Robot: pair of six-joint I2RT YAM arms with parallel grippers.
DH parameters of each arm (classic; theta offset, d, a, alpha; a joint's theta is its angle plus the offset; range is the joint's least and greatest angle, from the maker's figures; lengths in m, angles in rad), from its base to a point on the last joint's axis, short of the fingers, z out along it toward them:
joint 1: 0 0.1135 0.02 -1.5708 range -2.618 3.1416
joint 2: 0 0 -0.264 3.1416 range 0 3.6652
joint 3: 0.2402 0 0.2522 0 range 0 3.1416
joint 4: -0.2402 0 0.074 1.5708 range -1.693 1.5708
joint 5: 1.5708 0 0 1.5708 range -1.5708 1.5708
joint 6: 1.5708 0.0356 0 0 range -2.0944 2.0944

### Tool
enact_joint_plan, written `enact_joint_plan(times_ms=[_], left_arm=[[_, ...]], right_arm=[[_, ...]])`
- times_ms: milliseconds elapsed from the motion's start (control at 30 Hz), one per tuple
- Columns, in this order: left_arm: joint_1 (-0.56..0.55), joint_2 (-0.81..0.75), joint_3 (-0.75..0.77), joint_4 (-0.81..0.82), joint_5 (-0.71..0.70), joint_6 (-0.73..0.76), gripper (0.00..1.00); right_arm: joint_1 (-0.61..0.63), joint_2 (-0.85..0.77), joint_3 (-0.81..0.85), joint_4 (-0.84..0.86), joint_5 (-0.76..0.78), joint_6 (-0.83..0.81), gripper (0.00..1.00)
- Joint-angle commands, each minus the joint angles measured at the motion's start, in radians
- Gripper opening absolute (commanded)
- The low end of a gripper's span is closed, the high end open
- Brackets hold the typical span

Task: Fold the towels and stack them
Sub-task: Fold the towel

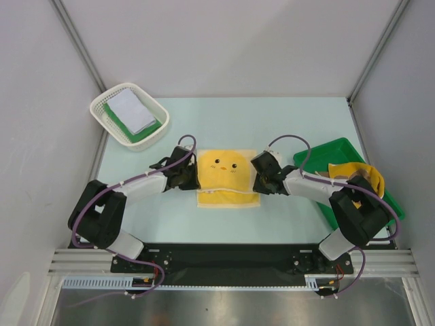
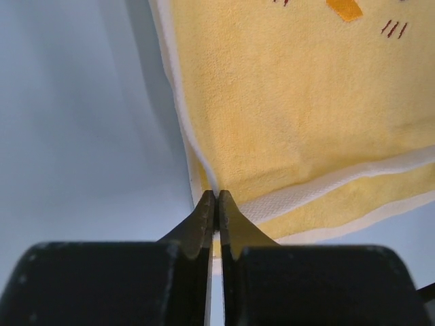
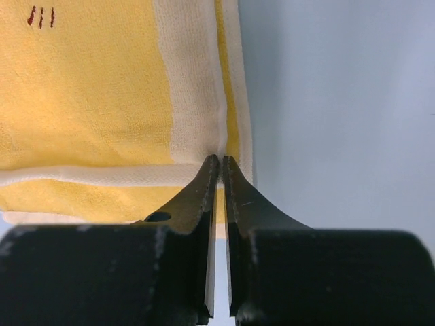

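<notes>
Pinching opposite edges of the yellow towel, jaws closed.

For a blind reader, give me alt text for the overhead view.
A yellow towel with a chick face lies partly folded mid-table, the left tool and right tool closed on its side edges. A white basket far left holds a green towel and a white towel; a green tray at right holds another cloth.

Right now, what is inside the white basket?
A folded white towel lies on a green towel in the basket. Anything beneath them is covered.
</notes>
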Motion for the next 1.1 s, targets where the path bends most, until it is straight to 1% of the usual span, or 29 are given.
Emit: enact_joint_plan(times_ms=[0,33,167,300,433,533,600,633,667,700,767,800,900,933,1000,1033,1067], left_arm=[[0.005,-0.037,0.035,-0.012,0.023,-0.001,0.04],[0.005,-0.039,0.036,-0.016,0.028,-0.001,0.0],[0.005,-0.034,0.074,-0.064,0.034,0.013,0.0],[0.005,-0.043,0.146,-0.137,0.023,0.035,0.01],[0.005,-0.054,0.162,-0.138,0.06,0.027,0.0],[0.005,-0.051,0.156,-0.13,0.086,0.018,0.0],[0.005,-0.049,0.144,-0.125,0.086,0.016,0.0],[0.005,-0.049,0.14,-0.121,0.089,0.015,0.0],[0.005,-0.045,0.136,-0.118,0.091,0.015,0.0],[0.005,-0.042,0.133,-0.113,0.098,0.013,0.0],[0.005,-0.039,0.125,-0.101,0.109,0.01,0.0],[0.005,-0.04,0.111,-0.084,0.12,0.009,0.0],[0.005,-0.031,0.102,-0.073,0.123,0.012,0.0],[0.005,-0.026,0.105,-0.073,0.124,0.015,0.0],[0.005,-0.02,0.107,-0.067,0.132,0.015,0.0],[0.005,-0.019,0.108,-0.066,0.132,0.015,0.0],[0.005,-0.017,0.108,-0.066,0.132,0.013,0.0]], right_arm=[[0.005,-0.03,0.036,-0.015,0.036,-0.024,0.01],[0.003,-0.029,0.039,-0.013,0.027,-0.028,0.0],[0.002,-0.044,0.066,-0.04,0.019,-0.036,0.0],[-0.004,-0.073,0.109,-0.097,0.015,-0.07,0.0],[-0.03,-0.085,0.126,-0.117,-0.01,-0.09,0.05],[-0.044,-0.092,0.115,-0.119,-0.03,-0.097,0.04],[-0.046,-0.101,0.105,-0.116,-0.039,-0.102,0.08],[-0.046,-0.101,0.102,-0.114,-0.041,-0.102,0.14],[-0.047,-0.098,0.09,-0.114,-0.042,-0.102,0.15],[-0.046,-0.093,0.082,-0.102,-0.051,-0.102,0.13],[-0.053,-0.084,0.07,-0.094,-0.064,-0.094,0.07],[-0.053,-0.075,0.059,-0.09,-0.067,-0.091,0.06],[-0.053,-0.061,0.045,-0.084,-0.053,-0.085,0.13],[-0.053,-0.059,0.04,-0.08,-0.05,-0.087,0.2],[-0.055,-0.059,0.037,-0.071,-0.05,-0.094,0.27],[-0.056,-0.059,0.04,-0.071,-0.054,-0.1,0.26],[-0.058,-0.058,0.043,-0.071,-0.059,-0.108,0.22]])
